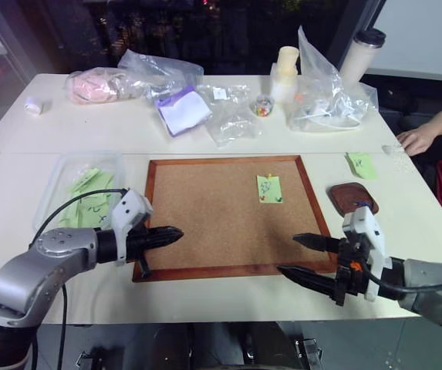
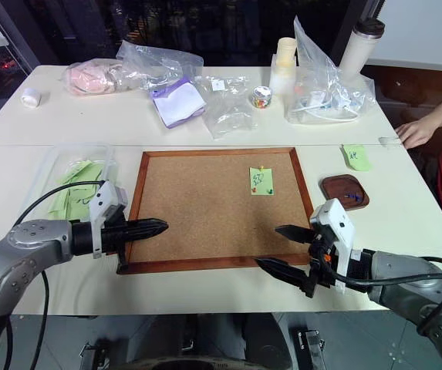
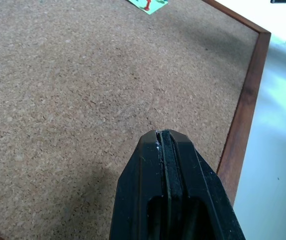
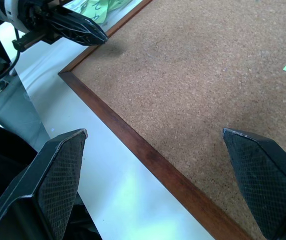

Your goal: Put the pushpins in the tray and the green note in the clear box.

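Left eye view: green note [image 1: 268, 188] bears illegible scribbles.

green note [image 3: 148, 4] cut by frame edge, scribbles unreadable, person's hand [image 1: 418, 140] with arm cropped

White table [image 1: 228, 304], wood-framed corkboard [image 1: 205, 216] at its middle, clear plastic bags [image 1: 325, 100] along the far edge, tall lidded cup [image 1: 362, 52], person's hand [image 1: 417, 140] resting at the far right
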Robot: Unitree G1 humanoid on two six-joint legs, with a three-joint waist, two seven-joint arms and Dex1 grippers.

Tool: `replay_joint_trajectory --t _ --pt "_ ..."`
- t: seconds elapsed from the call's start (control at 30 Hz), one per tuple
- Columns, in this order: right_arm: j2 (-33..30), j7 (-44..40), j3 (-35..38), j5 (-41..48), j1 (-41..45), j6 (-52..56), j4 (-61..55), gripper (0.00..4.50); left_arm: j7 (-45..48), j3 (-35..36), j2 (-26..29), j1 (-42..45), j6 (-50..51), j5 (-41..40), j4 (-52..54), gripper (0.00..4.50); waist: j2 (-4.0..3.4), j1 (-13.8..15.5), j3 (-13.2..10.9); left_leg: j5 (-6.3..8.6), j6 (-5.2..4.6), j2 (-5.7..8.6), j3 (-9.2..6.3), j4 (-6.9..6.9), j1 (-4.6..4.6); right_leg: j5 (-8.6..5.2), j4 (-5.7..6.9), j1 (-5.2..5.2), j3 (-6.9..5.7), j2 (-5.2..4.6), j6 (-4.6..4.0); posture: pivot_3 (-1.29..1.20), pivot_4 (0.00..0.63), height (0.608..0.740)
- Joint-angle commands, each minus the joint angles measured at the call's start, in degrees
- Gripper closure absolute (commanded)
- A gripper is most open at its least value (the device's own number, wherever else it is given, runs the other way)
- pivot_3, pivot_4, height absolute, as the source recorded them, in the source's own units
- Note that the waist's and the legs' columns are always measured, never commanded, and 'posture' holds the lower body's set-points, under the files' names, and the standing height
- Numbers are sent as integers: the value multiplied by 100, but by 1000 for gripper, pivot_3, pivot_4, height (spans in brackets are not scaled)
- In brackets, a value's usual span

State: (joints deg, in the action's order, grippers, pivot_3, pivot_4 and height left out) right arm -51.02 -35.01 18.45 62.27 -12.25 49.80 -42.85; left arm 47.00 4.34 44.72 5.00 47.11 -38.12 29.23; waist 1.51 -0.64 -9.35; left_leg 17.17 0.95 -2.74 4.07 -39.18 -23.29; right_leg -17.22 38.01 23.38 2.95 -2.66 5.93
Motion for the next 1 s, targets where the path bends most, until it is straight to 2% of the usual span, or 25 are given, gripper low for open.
replay_joint_trajectory --t 0.03,0.73,0.93,1.0 --pt "-36 -33 19 49 98 -7 -8 0 -89 182 2 40 -77 -33 131 4333 0 0 0 0 0 0 0 0 0 0 0 0 0 -1 0 0 150 734" --pt "77 253 -107 63 288 32 0 0 216 -38 124 573 -166 149 -281 4333 0 0 0 0 0 1 1 0 0 0 0 0 0 0 0 0 150 734" --pt "179 534 -384 -451 1031 -89 454 0 220 -241 -235 1771 -460 358 -1104 4333 1 17 1 0 0 5 3 -5 -2 1 0 -1 -2 0 1 0 150 734" --pt "324 685 -487 -710 1429 -200 732 0 383 -501 -379 2086 -486 396 -1244 4333 1 8 1 0 0 7 5 -6 -2 1 0 -2 -2 0 1 0 150 734"
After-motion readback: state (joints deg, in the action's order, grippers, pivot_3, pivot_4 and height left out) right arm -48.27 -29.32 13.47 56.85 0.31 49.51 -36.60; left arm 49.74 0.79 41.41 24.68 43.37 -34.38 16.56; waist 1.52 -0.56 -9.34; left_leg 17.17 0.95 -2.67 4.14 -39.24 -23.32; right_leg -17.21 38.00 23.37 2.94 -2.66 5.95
